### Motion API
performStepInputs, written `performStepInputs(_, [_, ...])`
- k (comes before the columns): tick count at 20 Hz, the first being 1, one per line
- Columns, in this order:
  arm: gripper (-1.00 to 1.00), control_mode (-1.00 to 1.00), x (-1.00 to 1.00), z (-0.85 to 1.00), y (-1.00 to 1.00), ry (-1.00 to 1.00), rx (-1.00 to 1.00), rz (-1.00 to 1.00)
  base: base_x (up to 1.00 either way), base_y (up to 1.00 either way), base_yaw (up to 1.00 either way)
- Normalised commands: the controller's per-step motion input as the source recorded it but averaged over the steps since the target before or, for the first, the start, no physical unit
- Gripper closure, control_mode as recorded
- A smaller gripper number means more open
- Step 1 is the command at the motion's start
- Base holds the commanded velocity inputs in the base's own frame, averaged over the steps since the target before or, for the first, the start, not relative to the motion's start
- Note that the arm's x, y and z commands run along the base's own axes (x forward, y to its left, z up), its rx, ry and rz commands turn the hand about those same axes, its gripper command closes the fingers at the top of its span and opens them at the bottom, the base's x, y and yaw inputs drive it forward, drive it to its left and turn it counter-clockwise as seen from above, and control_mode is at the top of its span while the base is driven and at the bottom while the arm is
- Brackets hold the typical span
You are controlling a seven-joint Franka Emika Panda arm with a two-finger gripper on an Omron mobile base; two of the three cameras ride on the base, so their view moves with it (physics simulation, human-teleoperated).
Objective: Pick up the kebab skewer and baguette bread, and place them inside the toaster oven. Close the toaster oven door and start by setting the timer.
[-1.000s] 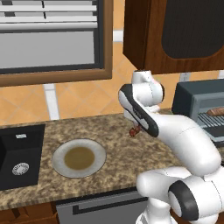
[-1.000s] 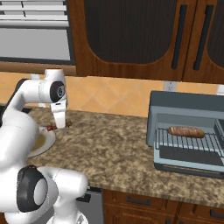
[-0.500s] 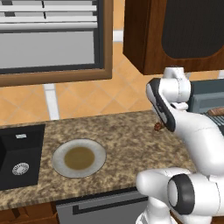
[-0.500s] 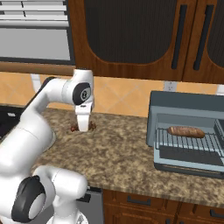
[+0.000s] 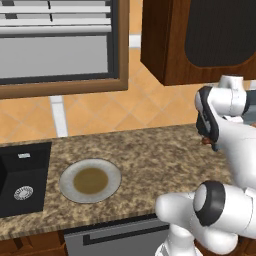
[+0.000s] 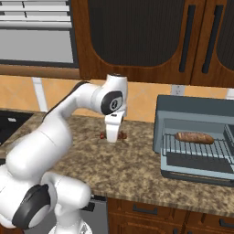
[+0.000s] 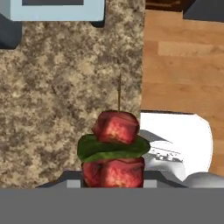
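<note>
Kebab skewer (image 7: pixel 114 151) sits clamped in the gripper (image 6: pixel 112 135), carried above the speckled granite counter (image 6: pixel 137 164), off the plate. Hand view shows it close up: red meat chunk on top, green slice under it, another red chunk below, thin stick tip poking out past the top chunk. Jaws closed on the skewer's middle; the fingers themselves mostly hidden behind the chunks. In the right base view the skewer's dark red ends stick out both sides of the gripper, just above the counter, between the arm's base and the toaster oven (image 6: pixel 196 139). Left base view catches a small dark red bit of it at the gripper (image 5: pixel 207 142), near the right edge.

Toaster oven stands on the counter at right, well apart from the gripper. Toaster oven door (image 6: pixel 194 176) is dropped open, lying flat out front. Baguette bread (image 6: pixel 194 137) already lies on the wire rack (image 6: pixel 196 148) inside, lengthwise across, toward the back.

Plate (image 5: pixel 90 180) rests on the counter left of the arm, grey rim with brown centre, nothing on it. Black sink (image 5: pixel 22 177) just beside the plate at far left. Dark wooden wall cabinets (image 6: pixel 146 36) hang above the oven. Window (image 5: pixel 55 45) with wood frame above the sink.
</note>
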Motion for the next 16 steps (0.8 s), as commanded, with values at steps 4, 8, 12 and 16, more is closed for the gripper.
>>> performStepInputs(4, [1.00, -1.00, 0.00, 0.03, -0.98, -0.06, 0.00, -0.15, 0.00, 0.00, 0.00])
performStepInputs(8, [1.00, -1.00, 0.07, 0.00, -0.76, -0.12, 0.00, -0.10, 0.00, 0.00, 0.00])
performStepInputs(12, [1.00, -1.00, 0.03, -0.03, -0.59, -0.23, 0.00, -0.04, 0.00, 0.00, 0.00])
performStepInputs(16, [1.00, -1.00, 0.03, -0.22, -0.64, -0.20, 0.00, -0.09, 0.00, 0.00, 0.00])
